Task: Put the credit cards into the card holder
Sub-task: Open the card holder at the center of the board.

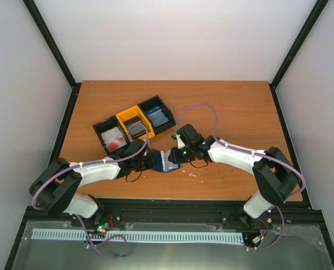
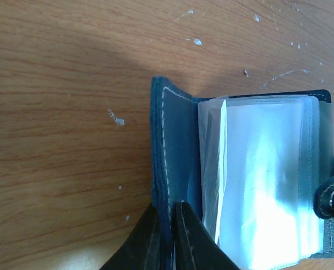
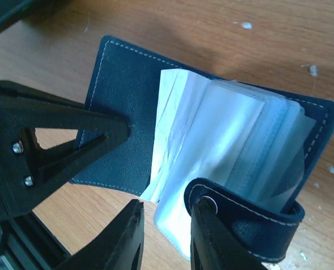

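Two grippers, one wallet. Left gripper (image 2: 167, 212) clamped on the free edge of the card holder (image 2: 178, 146), dark stitched cover pinched thin between both fingers. Right gripper (image 3: 166, 205) just across from it, jaws standing part-way apart, a corner of the clear plastic sleeves (image 3: 223, 129) lying between them and the snap tab (image 3: 246, 212) curled against one finger; nothing visibly pinched there, so best read as loose rather than gripping. Holder lying open on the wooden table (image 1: 234, 107) between the two wrists, near the front edge, spread left to right: cover flap toward the left arm, sleeve stack and tab toward the right. No card in either gripper, none seen in the sleeves. Credit cards (image 1: 118, 143) well apart from the holder, showing red and white in the nearest black bin (image 1: 102, 130), farther from the bases and to the left, beyond the left wrist; yellow bin (image 1: 134, 125) and a second black bin (image 1: 157, 114) ranged in a row beside it. Left arm the nearer to those cards but tied up as the anchor on the cover. Fetch therefore probably left to the right arm, by a reach leftward and away from the bases, across the open holder. Likely step in hand: parting the sleeves to open a pocket, with all the loading yet to come.
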Robot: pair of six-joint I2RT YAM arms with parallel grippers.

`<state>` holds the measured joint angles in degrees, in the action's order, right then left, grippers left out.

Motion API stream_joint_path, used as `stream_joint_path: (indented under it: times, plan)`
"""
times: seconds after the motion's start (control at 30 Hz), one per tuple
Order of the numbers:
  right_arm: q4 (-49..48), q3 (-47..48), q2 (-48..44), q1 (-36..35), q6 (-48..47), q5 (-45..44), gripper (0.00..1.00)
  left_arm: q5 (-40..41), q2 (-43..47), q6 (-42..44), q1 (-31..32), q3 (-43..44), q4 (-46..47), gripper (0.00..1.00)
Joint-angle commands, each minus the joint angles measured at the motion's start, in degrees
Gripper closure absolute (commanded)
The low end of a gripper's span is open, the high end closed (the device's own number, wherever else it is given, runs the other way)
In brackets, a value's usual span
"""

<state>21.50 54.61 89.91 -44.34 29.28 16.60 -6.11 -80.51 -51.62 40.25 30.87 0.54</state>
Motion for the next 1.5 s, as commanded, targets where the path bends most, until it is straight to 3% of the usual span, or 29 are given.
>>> stream_joint_path:
  times: [0.0, 0.1, 0.2, 0.33, 0.6, 0.8, 1.1, 1.3, 1.47]
  plan:
    - [-2.63, 0.14, 1.13, -0.21, 0.8, 1.21, 0.77, -0.23, -0.3, -0.02, 0.0, 0.59, 1.13, 0.94]
    - [-2.2, 0.21, 1.7, -0.22, 0.48, 0.64, 0.76, -0.3, -0.17, 0.11, 0.0, 0.6, 1.32, 0.94]
    - [-1.67, 0.47, 3.23, -0.29, 0.34, 1.14, 0.66, -0.39, -0.22, 0.11, 0.0, 0.66, 1.5, 0.94]
    - [-2.07, 0.05, 2.71, -0.89, -0.38, 1.45, 0.59, -0.38, -0.32, 0.02, 0.0, 0.68, 1.46, 0.94]
    - [0.19, -3.21, -0.07, -2.67, 1.2, 0.9, 0.58, -0.31, -0.49, -0.07, 0.0, 0.86, 1.46, 0.94]
    - [0.27, -3.19, -0.47, -2.58, 2.57, -6.15, 0.56, -0.45, -0.69, -0.11, -0.02, 0.74, 1.84, 0.94]
    - [-3.55, -1.74, 3.81, -2.6, 2.88, -3.86, 0.64, -0.81, -0.85, 0.12, 0.0, 0.77, 2.45, 0.94]
    - [-4.76, -1.95, 5.83, -2.57, 4.77, -2.57, 0.56, -0.92, -1.04, -0.06, 0.0, 0.42, 2.94, 0.95]
    - [-12.4, -4.26, 5.74, -2.18, 6.57, 4.27, 0.54, -0.63, -1.09, -0.68, -0.05, -0.24, 3.13, 0.95]
